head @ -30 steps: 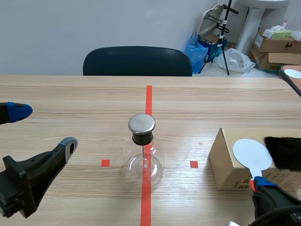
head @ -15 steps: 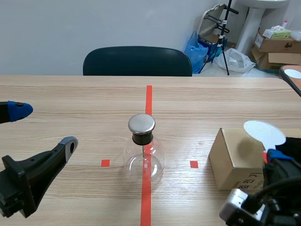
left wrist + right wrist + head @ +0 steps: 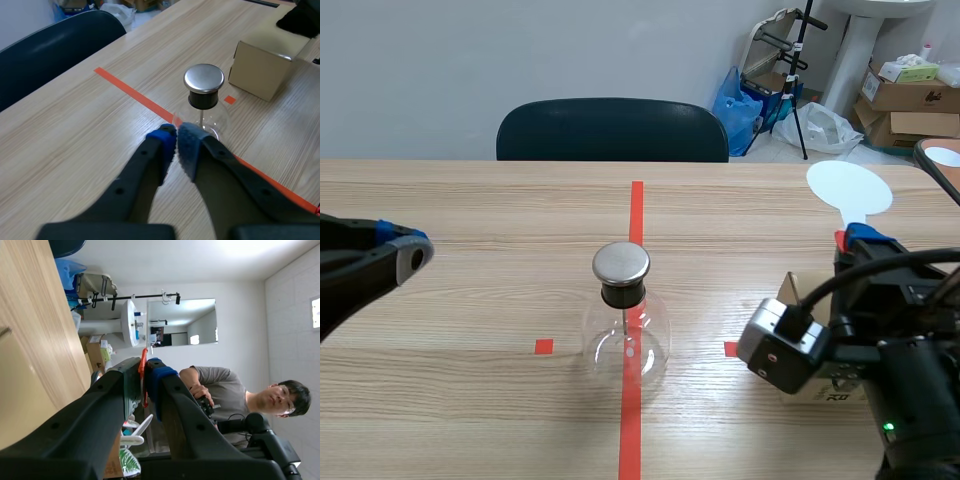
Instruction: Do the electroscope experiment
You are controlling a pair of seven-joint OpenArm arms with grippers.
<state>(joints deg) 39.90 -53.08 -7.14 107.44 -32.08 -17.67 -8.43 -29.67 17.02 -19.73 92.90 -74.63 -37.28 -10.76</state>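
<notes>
Surface: light wood-grain table (image 3: 470, 200), matte, with an orange-red tape line (image 3: 637, 210) down the middle and small square marks either side.
Room: plain grey wall. A dark rounded chair (image 3: 612, 130) sits at the far edge. On the floor beyond are a blue bag (image 3: 735, 100), a thin black stand (image 3: 798, 80) and brown cartons (image 3: 905, 95). The right wrist view catches a person (image 3: 225, 390) in a grey tee, off past the table.

Electroscope (image 3: 623, 320): mid-table, on the tape line. It is a clear round glass flask with a black neck, a flat brushed-metal cap and a thin rod hanging inside. Well apart from both grippers.

Left gripper (image 3: 408, 252): raised over the table's left side, fingers closed pad to pad, holding nothing. In its wrist view the electroscope stands just ahead.

Right gripper (image 3: 865, 238): raised, clamped on the thin red-edged handle of the white paddle (image 3: 850, 187), whose flat round disc sits above the fingertips.

In the way: the right arm's bulk covers most of the cardboard box (image 3: 786, 292) to the right of the electroscope. A dark item (image 3: 302, 20) lies on the box, too cropped to identify.
</notes>
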